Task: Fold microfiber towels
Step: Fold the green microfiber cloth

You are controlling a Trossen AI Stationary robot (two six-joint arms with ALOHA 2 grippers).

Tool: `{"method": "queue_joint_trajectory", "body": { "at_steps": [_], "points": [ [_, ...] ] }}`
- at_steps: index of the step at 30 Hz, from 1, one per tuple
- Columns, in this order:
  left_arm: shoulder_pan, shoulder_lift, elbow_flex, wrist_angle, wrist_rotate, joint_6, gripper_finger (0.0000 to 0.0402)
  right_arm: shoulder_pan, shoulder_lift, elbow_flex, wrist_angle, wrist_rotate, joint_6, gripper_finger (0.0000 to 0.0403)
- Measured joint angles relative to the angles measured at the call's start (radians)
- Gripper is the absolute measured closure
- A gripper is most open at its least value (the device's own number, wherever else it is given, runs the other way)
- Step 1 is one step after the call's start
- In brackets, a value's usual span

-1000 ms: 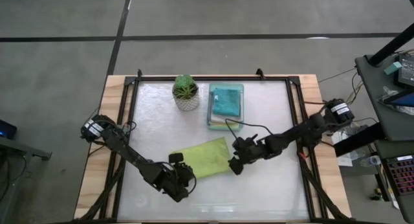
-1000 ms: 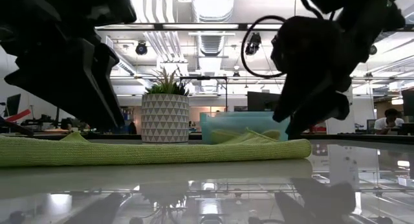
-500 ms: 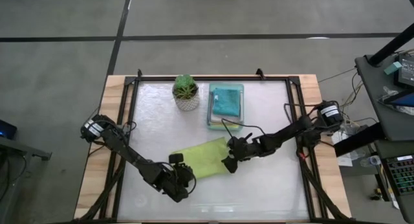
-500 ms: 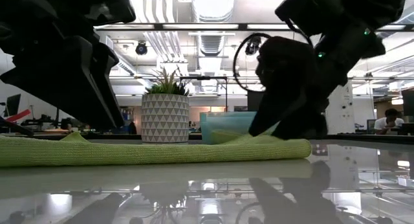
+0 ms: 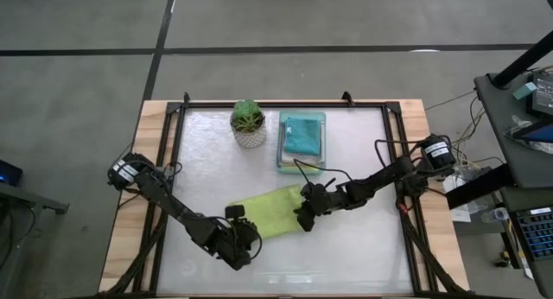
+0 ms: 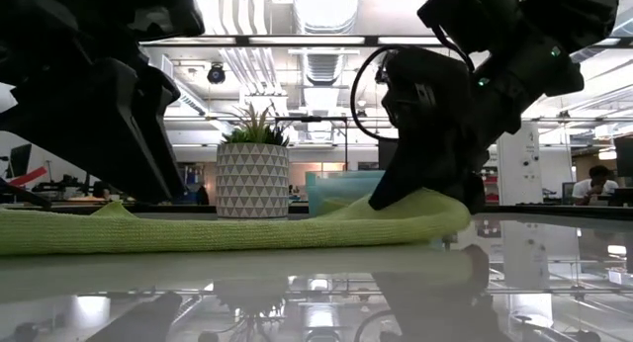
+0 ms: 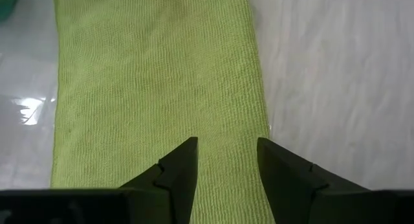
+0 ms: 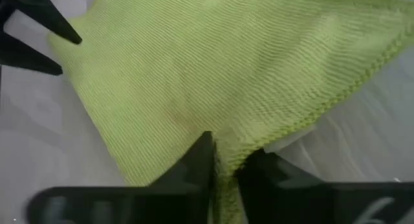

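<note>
The lime green towel [image 5: 270,211] lies as a folded strip just in front of the tabletop's middle, its long axis slanting from the left-front toward the right-back, where its far end lies in front of the tray. That right-hand end is the part in play: the right gripper [image 5: 304,214] sits on it with its fingers [image 8: 194,164] pinched down on the edge of the cloth, and the low view shows that end humped up off the glass while the rest lies flat. The left gripper [image 5: 242,238] hovers over the strip's opposite end, toward the front edge, its fingers [image 7: 178,169] parted with green cloth showing between them and nothing gripped.

The strip runs away from the right gripper toward the left one, so I judge the coming fold must carry the pinched end along that long axis, over the middle, to land by the left gripper.

Toward the back edge, the mint-green tray [image 5: 321,116] holds a teal towel [image 5: 301,135] atop others, with the potted plant [image 5: 249,123] just beside it.
</note>
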Motion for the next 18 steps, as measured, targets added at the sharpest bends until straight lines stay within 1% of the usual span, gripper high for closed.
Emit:
{"method": "queue_joint_trajectory", "body": {
  "at_steps": [2, 4, 7, 9, 13, 16, 18],
  "points": [
    [0.0, -0.002, 0.009, -0.029, 0.002, 0.001, 0.0258, 0.0, 0.0, 0.0, -0.003, 0.0, -0.005, 0.037],
    [-0.001, -0.011, 0.022, -0.075, 0.006, 0.0, 0.0258, 0.0, -0.004, 0.0, -0.013, -0.001, -0.012, 0.0387],
    [-0.007, -0.039, 0.034, -0.136, 0.006, -0.001, 0.0258, 0.0, -0.023, 0.002, -0.079, -0.002, -0.012, 0.039],
    [-0.016, -0.065, 0.034, -0.157, 0.006, 0.005, 0.0258, 0.0, -0.048, 0.008, -0.162, -0.002, -0.011, 0.039],
    [-0.043, -0.109, 0.015, -0.15, 0.006, 0.024, 0.0258, 0.0, -0.114, 0.034, -0.346, 0.0, -0.012, 0.0391],
    [-0.059, -0.111, -0.008, -0.147, 0.008, 0.016, 0.0258, 0.0, -0.162, 0.059, -0.495, 0.001, -0.011, 0.0391],
    [-0.063, -0.103, -0.027, -0.117, 0.007, 0.016, 0.0258, 0.0, -0.193, 0.086, -0.605, 0.0, -0.006, 0.039]
  ]
}}
